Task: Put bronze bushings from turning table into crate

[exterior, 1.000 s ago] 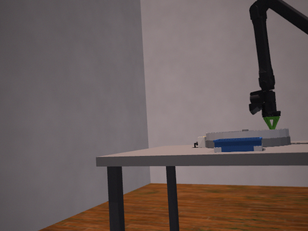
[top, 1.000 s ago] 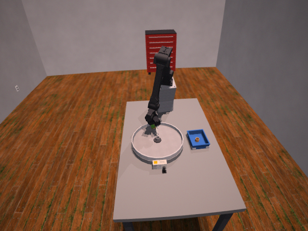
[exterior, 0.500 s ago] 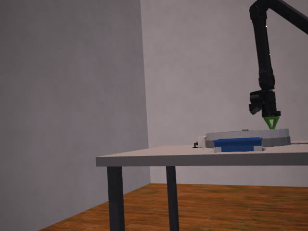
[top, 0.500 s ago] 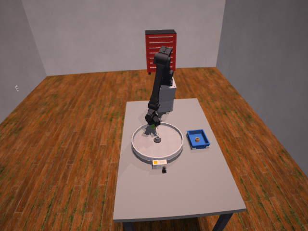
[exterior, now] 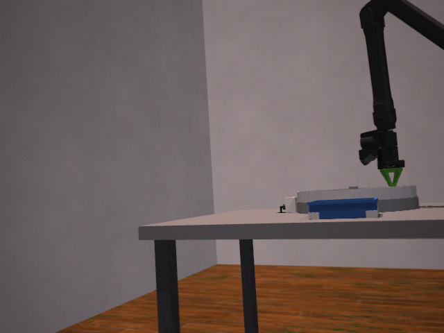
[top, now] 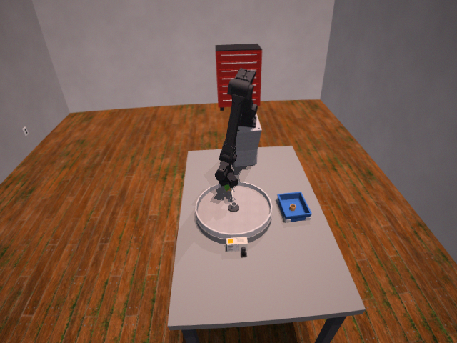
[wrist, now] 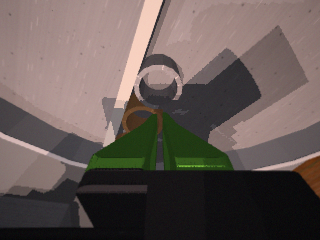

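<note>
My gripper (top: 228,189) has green fingers and hangs low over the back part of the round grey turning table (top: 233,214). In the wrist view the fingers are shut on the wall of a bronze bushing (wrist: 141,120), a thin brown ring at their tips. A steel bushing (wrist: 160,82) stands just beyond it on the table, and it also shows in the top view (top: 233,207) near the table's middle. The blue crate (top: 296,206) sits to the right of the turning table with one bronze bushing (top: 293,206) inside. From the side, the gripper (exterior: 390,180) is just above the table's rim.
A small white box with an orange label (top: 235,242) and a small black part (top: 243,253) sit in front of the turning table. The arm's grey base (top: 248,143) stands at the table's back edge. A red drawer cabinet (top: 238,75) stands by the far wall.
</note>
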`<state>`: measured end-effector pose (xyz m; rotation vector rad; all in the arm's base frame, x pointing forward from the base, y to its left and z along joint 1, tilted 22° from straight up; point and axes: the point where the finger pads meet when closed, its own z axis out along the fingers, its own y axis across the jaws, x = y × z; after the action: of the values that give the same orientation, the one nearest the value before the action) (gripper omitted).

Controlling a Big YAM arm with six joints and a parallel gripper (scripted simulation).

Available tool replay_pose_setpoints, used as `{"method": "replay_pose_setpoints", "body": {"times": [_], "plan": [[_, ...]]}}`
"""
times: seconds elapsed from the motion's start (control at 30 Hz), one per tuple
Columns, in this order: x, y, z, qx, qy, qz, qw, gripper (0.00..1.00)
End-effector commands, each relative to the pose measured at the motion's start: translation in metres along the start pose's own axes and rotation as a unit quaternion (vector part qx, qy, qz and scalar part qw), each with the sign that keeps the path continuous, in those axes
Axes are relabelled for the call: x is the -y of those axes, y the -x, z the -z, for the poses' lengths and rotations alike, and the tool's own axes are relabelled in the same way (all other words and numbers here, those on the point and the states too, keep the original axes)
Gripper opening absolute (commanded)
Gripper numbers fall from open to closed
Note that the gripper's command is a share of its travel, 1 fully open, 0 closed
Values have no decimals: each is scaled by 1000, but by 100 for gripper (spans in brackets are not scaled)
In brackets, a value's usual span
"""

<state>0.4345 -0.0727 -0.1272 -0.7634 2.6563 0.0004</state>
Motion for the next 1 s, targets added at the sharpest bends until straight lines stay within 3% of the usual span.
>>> {"method": "replay_pose_setpoints", "body": {"times": [0.0, 0.83, 0.97], "plan": [[0, 11, 5, 12, -3, 1, 1000, 0], [0, 11, 6, 12, -3, 1, 1000, 0], [1, 6, 13, 9, -2, 0, 1000, 0]]}}
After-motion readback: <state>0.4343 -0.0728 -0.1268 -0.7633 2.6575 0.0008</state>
